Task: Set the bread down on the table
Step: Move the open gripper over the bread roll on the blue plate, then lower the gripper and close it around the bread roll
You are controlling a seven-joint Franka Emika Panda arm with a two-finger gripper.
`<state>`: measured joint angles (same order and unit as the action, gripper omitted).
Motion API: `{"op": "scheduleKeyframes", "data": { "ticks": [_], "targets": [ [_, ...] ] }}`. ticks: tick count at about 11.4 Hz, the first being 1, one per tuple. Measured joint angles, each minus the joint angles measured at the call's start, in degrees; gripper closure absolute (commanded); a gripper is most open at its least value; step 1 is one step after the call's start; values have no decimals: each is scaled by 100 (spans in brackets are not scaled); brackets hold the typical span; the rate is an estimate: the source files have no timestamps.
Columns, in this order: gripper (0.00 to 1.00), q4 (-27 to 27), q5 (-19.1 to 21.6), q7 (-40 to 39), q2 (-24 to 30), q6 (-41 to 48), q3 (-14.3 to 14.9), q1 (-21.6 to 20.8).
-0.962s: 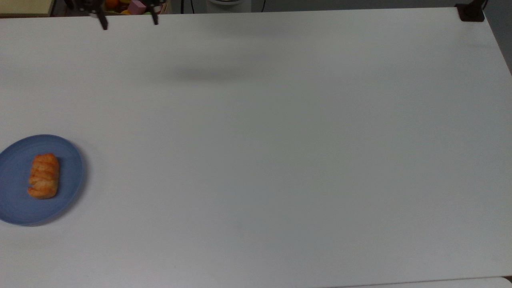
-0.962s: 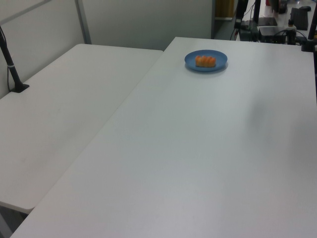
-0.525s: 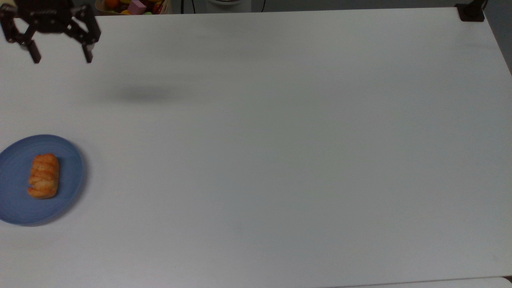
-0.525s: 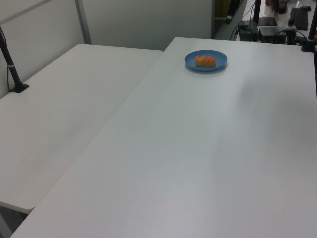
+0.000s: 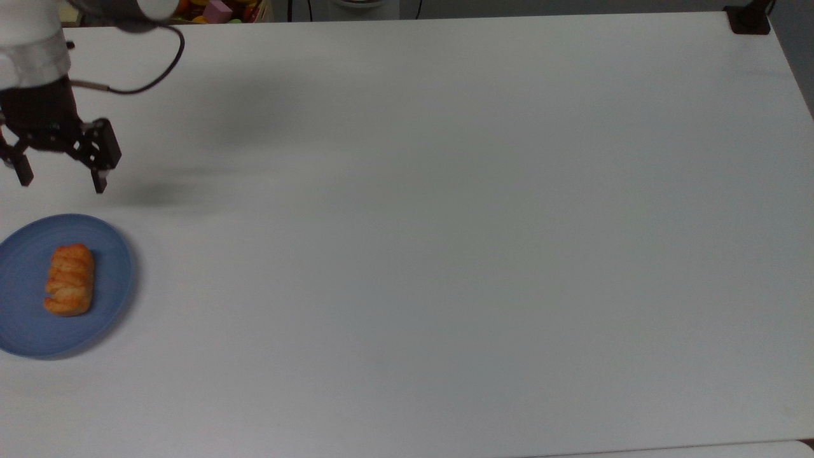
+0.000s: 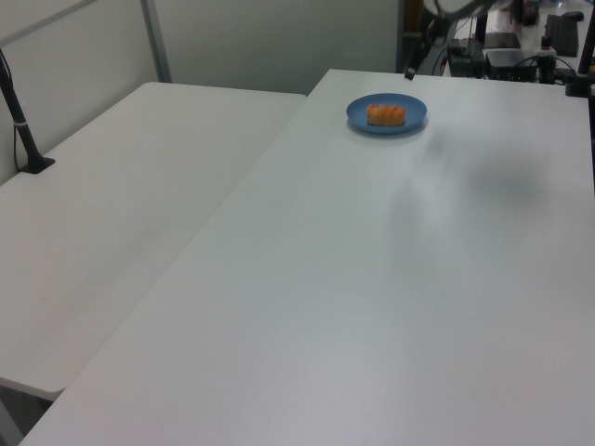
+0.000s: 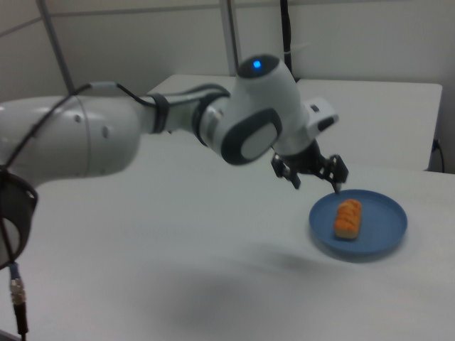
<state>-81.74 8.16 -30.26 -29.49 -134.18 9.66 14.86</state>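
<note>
Top view: the gripper [image 5: 62, 179] hangs with fingers spread wide and nothing between them, above the table [image 5: 445, 222] near the blue plate [image 5: 108, 254]. The bread [image 5: 70, 280] lies on that plate, apart from the gripper, at the top view's left edge.

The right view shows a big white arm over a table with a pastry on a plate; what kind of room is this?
Probably a robotics lab or test room: a white robot arm with an open gripper works over a plain white table holding just the bread on a blue plate, with partition panels behind.
</note>
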Motion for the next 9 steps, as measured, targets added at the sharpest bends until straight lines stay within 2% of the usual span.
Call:
{"op": "scheduleKeyframes", "data": {
  "ticks": [3,6,9],
  "targets": [
    [4,98,1,0,-483,-593,-9,89],
    [4,497,4,0,-971,-839,-83,172],
    [4,543,6,0,-1328,-1438,-185,179]
  ]
}}
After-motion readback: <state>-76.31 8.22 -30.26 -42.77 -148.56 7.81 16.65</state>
